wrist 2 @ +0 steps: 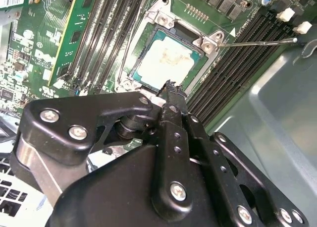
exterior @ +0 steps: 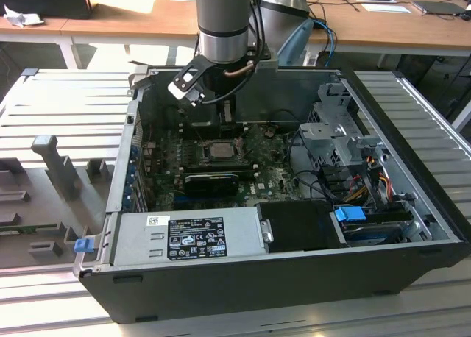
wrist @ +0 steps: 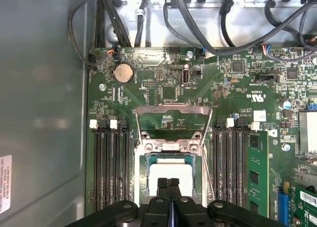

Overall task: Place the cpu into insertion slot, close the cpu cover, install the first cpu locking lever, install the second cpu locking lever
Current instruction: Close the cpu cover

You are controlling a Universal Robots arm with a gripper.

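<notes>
While the cpu is lying seated in the insertion slot, the gripper is poising at the chip's edge.
Its fingers are pressing together, clenched on nothing; whether they are touching the chip cannot be told. The cpu cover is lying swung open beyond the slot, and a locking lever is standing free. The chip is probably light, stiff and fragile, so it is best gripped by opposite edges. The thin cover is likely springy and best pushed at its free edge.
</notes>
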